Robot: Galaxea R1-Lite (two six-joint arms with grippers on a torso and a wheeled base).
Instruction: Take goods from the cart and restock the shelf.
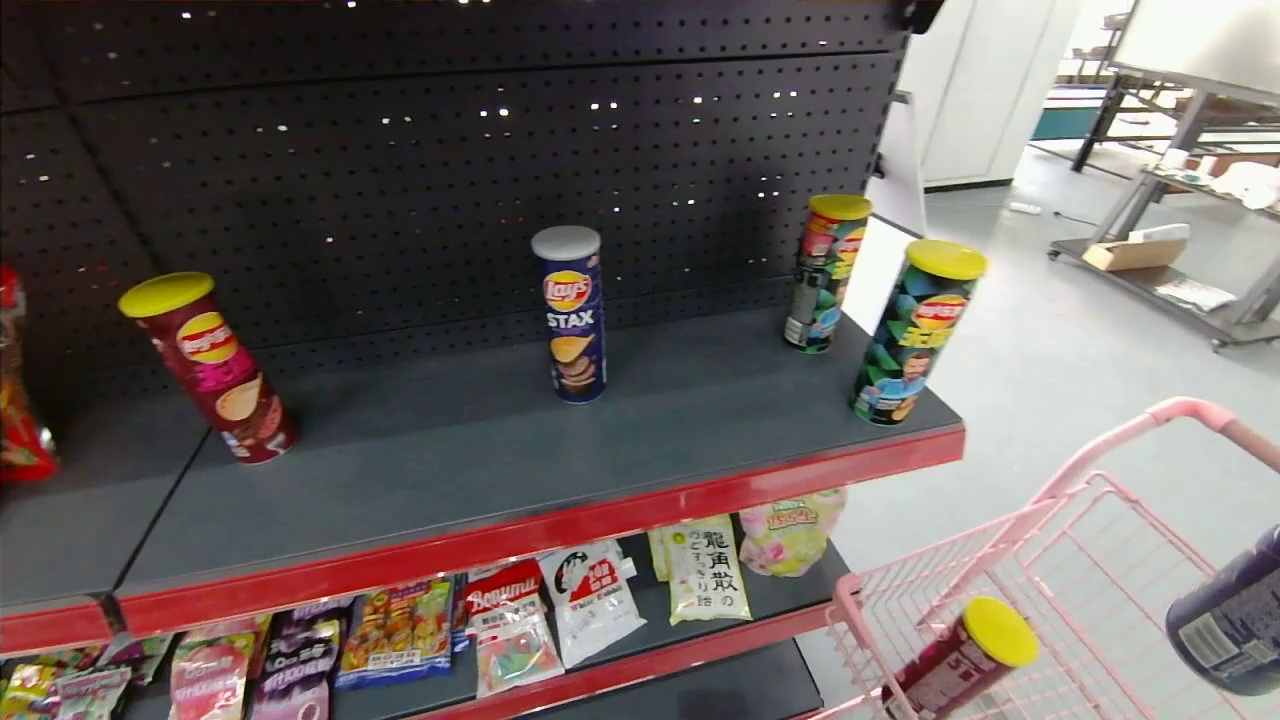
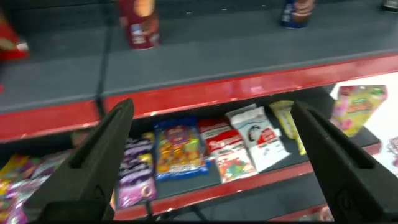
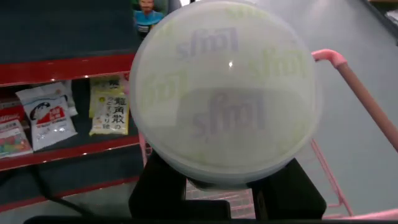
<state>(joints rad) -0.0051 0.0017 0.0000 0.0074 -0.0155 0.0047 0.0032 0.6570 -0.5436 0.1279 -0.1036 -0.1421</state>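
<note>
Dark-blue chip can (image 3: 227, 93) tight between 2 fingers (image 3: 158, 194) of right gripper (image 3: 225, 190), over pink cart (image 1: 1100, 455); left gripper (image 2: 211, 155) spread wide, empty.

The head view looks forward and down on the shelf (image 1: 450, 440), cart (image 1: 1185, 408) at its right; the left wrist view sits low and close, facing the shelf's red edge and lower bags (image 2: 180, 149); the right wrist view, tight against the lid of a can (image 3: 227, 93) above the cart, shares those bags.
</note>
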